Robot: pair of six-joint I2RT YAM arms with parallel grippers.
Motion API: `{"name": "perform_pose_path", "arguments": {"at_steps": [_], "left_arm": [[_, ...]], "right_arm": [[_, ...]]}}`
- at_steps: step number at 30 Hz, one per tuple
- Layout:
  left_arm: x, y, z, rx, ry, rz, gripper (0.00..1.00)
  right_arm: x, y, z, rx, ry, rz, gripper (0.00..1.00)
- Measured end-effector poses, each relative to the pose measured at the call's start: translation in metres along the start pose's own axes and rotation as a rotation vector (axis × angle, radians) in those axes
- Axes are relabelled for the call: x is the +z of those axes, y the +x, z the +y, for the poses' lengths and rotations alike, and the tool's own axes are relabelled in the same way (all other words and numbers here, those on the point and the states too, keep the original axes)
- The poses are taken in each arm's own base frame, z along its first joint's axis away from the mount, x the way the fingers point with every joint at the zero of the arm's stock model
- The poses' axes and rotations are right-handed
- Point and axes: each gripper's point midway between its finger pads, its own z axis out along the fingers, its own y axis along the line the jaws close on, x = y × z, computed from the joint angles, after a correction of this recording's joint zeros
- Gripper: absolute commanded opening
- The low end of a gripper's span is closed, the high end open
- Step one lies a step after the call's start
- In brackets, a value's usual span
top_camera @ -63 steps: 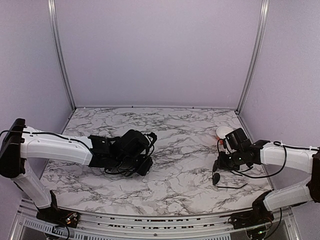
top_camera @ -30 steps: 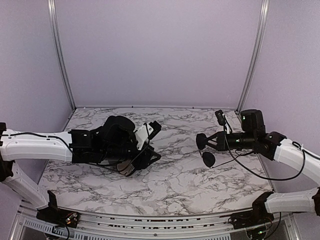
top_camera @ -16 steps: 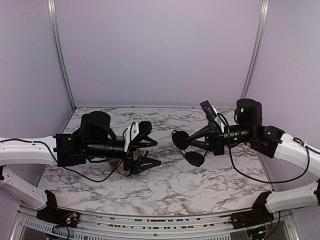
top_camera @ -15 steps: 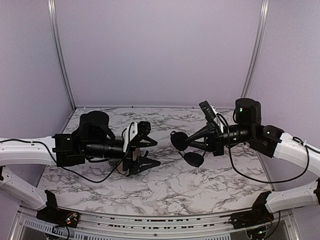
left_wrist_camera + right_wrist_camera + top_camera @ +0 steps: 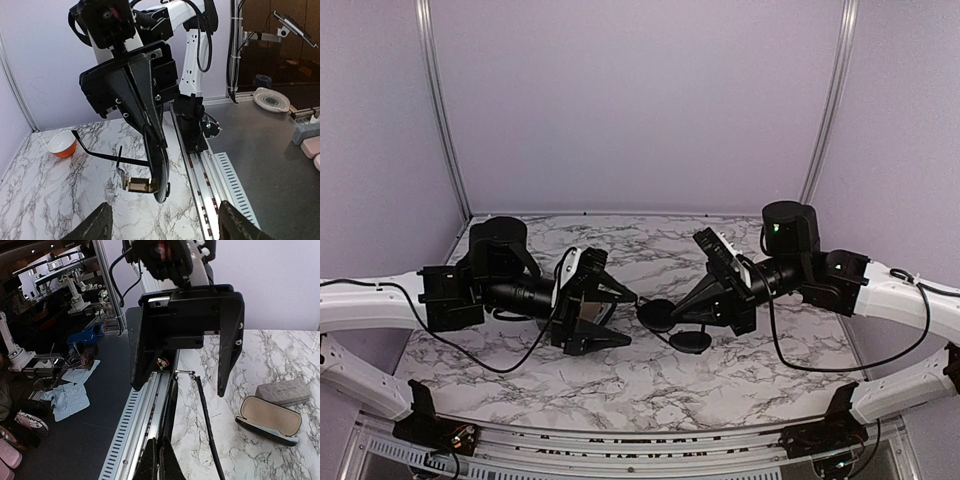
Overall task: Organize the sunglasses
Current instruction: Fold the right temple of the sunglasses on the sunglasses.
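Black sunglasses (image 5: 656, 314) in right fingers (image 5: 151, 465), near spread left fingers (image 5: 97, 227)

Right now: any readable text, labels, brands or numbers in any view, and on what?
None can be read in any view.
Grey case: no print visible.
Open black case: plain lining, no brand visible.
Sunglasses: no marking visible; too small to tell.
Orange bowl: plain.
Background clutter off the table: too blurred to read.
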Motion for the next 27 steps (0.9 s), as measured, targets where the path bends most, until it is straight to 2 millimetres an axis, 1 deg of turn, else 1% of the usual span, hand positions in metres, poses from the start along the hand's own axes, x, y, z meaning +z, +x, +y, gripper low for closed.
{"name": "perform_pose_path", "arguments": {"at_steps": [2, 4, 5, 6, 8, 10, 14, 16, 17, 20, 23, 25, 27], "left_arm": [[-0.002, 0.000, 0.006, -0.063, 0.000, -0.009, 0.69], [-0.010, -0.004, 0.022, -0.138, -0.027, -0.051, 0.68], [-0.018, -0.006, 0.036, -0.179, -0.057, -0.089, 0.68], [-0.024, -0.004, 0.045, -0.214, -0.078, -0.111, 0.67], [-0.033, 0.004, 0.060, -0.288, -0.124, -0.134, 0.63], [-0.032, 0.013, 0.065, -0.367, -0.139, -0.137, 0.58], [-0.021, 0.026, 0.084, -0.512, -0.167, -0.150, 0.45], [-0.011, 0.039, 0.098, -0.609, -0.182, -0.145, 0.36], [-0.003, 0.048, 0.108, -0.675, -0.188, -0.138, 0.34], [0.011, 0.060, 0.123, -0.779, -0.198, -0.131, 0.33], [0.025, 0.069, 0.137, -0.887, -0.194, -0.131, 0.33], [0.033, 0.072, 0.139, -0.935, -0.182, -0.128, 0.34], [0.040, 0.070, 0.139, -0.964, -0.159, -0.128, 0.34]], "right_arm": [[0.000, -0.004, 0.002, -0.020, -0.012, -0.013, 0.00], [0.001, -0.007, 0.006, -0.038, -0.032, -0.026, 0.00], [0.001, -0.010, 0.009, -0.047, -0.047, -0.034, 0.00], [0.001, -0.012, 0.011, -0.056, -0.057, -0.041, 0.00], [0.001, -0.016, 0.016, -0.072, -0.084, -0.057, 0.00], [0.001, -0.022, 0.022, -0.090, -0.114, -0.077, 0.00], [0.003, -0.040, 0.040, -0.143, -0.190, -0.120, 0.00], [0.006, -0.054, 0.050, -0.181, -0.234, -0.143, 0.00], [0.007, -0.061, 0.053, -0.199, -0.249, -0.154, 0.00], [0.011, -0.075, 0.057, -0.237, -0.285, -0.176, 0.00], [0.018, -0.077, 0.058, -0.246, -0.312, -0.179, 0.00], [0.024, -0.075, 0.059, -0.243, -0.332, -0.176, 0.00], [0.031, -0.074, 0.058, -0.237, -0.351, -0.173, 0.00]]}}
